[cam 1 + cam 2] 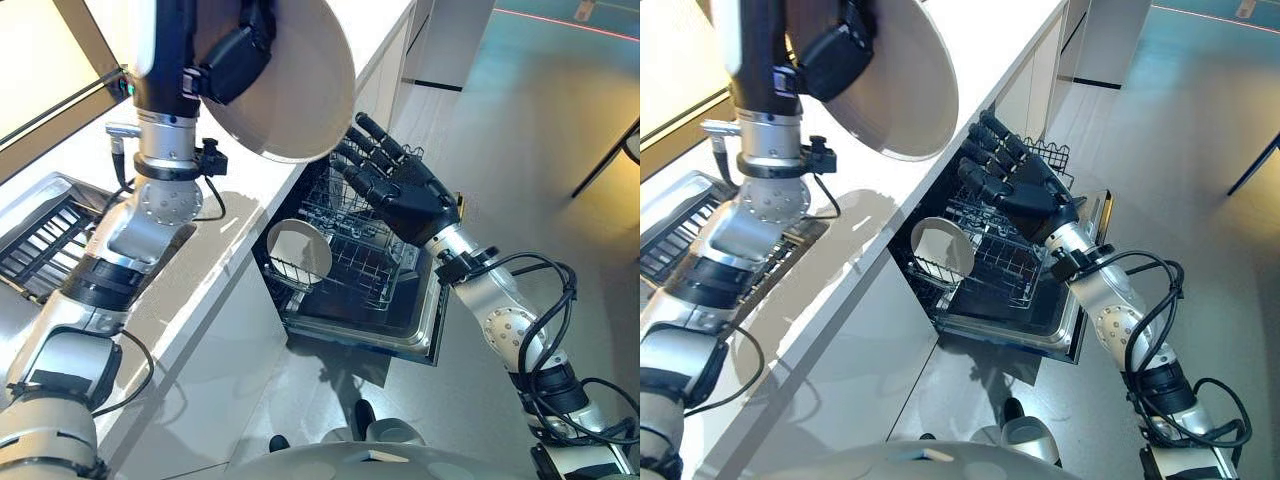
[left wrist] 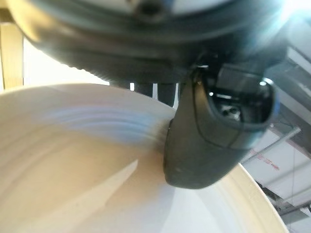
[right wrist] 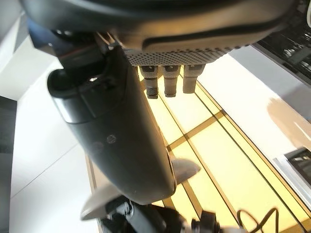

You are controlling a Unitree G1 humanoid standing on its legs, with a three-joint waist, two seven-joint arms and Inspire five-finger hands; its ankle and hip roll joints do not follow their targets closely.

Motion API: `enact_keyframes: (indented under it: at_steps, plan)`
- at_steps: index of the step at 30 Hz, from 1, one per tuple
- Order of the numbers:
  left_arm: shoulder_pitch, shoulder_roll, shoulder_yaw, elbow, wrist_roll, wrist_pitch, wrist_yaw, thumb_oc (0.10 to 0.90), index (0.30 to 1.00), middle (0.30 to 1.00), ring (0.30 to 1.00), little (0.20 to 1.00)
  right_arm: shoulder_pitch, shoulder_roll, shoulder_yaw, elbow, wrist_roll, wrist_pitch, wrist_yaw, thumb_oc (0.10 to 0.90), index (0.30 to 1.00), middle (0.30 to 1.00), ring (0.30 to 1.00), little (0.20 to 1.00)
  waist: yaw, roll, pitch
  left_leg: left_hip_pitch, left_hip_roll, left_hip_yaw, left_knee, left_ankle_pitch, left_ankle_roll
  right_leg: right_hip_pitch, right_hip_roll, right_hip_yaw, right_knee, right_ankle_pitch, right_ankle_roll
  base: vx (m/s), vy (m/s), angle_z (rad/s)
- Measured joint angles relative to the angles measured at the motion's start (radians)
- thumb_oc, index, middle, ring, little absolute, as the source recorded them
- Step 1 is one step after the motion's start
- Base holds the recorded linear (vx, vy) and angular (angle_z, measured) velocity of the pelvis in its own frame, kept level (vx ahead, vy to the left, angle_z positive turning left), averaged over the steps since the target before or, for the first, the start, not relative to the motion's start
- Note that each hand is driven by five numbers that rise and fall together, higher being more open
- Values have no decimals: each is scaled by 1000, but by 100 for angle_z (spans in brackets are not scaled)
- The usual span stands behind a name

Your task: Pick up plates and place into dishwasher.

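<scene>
Tilting above the white counter (image 1: pixel 250 230), a large cream plate (image 1: pixel 300 90) sits pinched in the left hand (image 1: pixel 235 60), thumb pressed on its face. Below, the dishwasher (image 1: pixel 400 335) stands open, a smaller plate (image 1: pixel 298 250) upright in its wire rack (image 1: pixel 365 265). The right hand (image 1: pixel 405 190) hovers over the rack, fingers spread, holding nothing.

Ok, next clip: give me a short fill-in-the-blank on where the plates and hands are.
1. The large plate is held up by the robot's ____ hand.
2. The right hand, holding nothing, has its fingers ____.
3. The smaller plate stands on edge in the dishwasher's ____.
4. The dishwasher sits under the white ____.

Missing words: left; open; rack; counter
</scene>
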Motion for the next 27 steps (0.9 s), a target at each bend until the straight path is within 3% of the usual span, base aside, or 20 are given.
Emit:
enact_keyframes:
  at_steps: [9,27]
  plan:
    - [0,-10,-54,48,90,-60,59,100,300,300,300,200,0,23,5,0,18,23,0,800,900,900,900,900,-21,-3,-2,3,1,3,0,-1,-1,1,3,3,0,2,-3,-1,-1,0]
    - [1,-96,-112,143,130,-87,91,100,300,300,300,200,-1,37,6,0,46,30,4,800,900,900,900,900,-33,-3,-2,8,3,19,-1,-2,-4,1,7,13,0,2,-3,0,-1,-1]
